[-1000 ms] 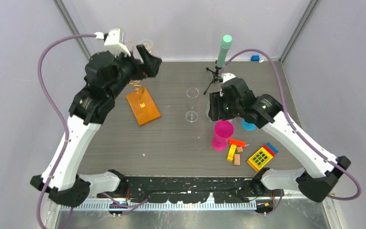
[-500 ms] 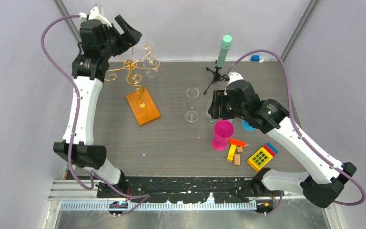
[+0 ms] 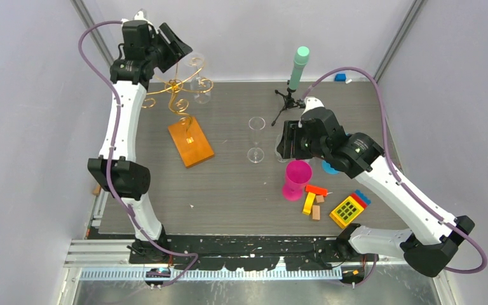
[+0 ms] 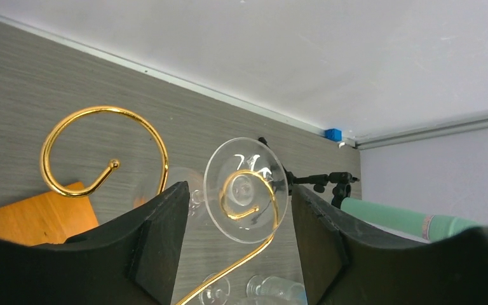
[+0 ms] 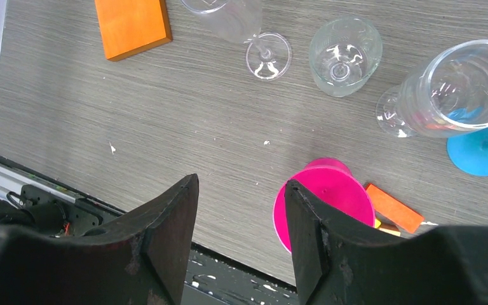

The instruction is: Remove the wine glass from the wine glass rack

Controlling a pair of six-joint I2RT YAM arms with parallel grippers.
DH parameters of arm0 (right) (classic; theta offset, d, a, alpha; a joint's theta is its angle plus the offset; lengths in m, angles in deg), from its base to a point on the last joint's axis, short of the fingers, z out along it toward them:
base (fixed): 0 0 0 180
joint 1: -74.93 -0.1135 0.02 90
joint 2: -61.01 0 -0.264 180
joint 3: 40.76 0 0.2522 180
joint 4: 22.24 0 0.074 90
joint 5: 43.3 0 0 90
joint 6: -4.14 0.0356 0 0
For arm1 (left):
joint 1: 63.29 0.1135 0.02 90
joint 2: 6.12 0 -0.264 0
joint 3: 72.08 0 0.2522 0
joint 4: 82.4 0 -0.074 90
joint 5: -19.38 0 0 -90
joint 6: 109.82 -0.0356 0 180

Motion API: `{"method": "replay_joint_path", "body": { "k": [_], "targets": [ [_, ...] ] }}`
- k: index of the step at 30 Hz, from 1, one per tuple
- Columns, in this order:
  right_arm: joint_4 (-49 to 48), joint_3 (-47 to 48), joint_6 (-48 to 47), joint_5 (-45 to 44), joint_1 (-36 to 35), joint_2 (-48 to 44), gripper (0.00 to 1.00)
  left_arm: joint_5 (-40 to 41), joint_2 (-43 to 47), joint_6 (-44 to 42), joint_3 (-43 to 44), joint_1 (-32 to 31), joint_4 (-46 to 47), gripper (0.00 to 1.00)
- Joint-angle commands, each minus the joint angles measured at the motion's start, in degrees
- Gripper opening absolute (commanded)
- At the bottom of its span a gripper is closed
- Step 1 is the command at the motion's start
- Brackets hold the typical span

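Note:
The wine glass rack (image 3: 176,89) is a gold wire stand with scroll arms on an orange wooden base (image 3: 190,143), at the back left of the table. A clear wine glass (image 3: 199,81) hangs upside down from one scroll. In the left wrist view its round foot (image 4: 246,189) rests on a gold curl (image 4: 105,152), between my left fingers, with a gap on each side. My left gripper (image 3: 176,46) (image 4: 238,190) is open, raised high at the rack's top. My right gripper (image 3: 284,141) (image 5: 241,184) is open and empty over mid-table.
A second clear wine glass (image 3: 256,136) stands mid-table beside a tumbler (image 5: 345,54). A pink cup (image 3: 297,180), a blue goblet (image 3: 330,167), coloured blocks (image 3: 314,198) and a yellow toy (image 3: 347,211) lie front right. A black tripod with a mint cylinder (image 3: 297,70) stands at the back.
My left arm has stretched down and back to the rack's top, and its jaws have narrowed around the hanging glass's foot. The right arm has barely shifted.

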Motion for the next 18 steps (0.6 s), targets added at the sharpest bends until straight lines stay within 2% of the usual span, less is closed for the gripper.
{"method": "replay_joint_path", "body": {
  "k": [1, 8, 13, 17, 18],
  "targets": [
    [-3.3, -0.5, 0.6, -0.1, -0.3, -0.4, 0.57, 0.2, 0.2, -0.3, 1.7, 0.2, -1.0, 0.61],
    [-4.0, -1.1, 0.9, 0.6, -0.3, 0.3, 0.58, -2.0, -2.6, 0.4, 3.1, 0.2, -2.8, 0.51],
    [-4.5, -1.5, 1.0, 0.7, -0.3, -0.3, 0.57, -3.1, -3.6, 1.2, 3.0, 0.2, -2.4, 0.50],
    [-4.6, -1.6, 1.1, 0.5, -0.3, -0.6, 0.57, -4.3, -3.4, 2.3, 1.8, 0.3, -0.4, 0.44],
    [-4.5, -1.7, 1.1, 0.5, -0.3, -0.6, 0.57, -4.3, -3.2, 2.4, 1.5, 0.3, 0.0, 0.40]
  ]
}}
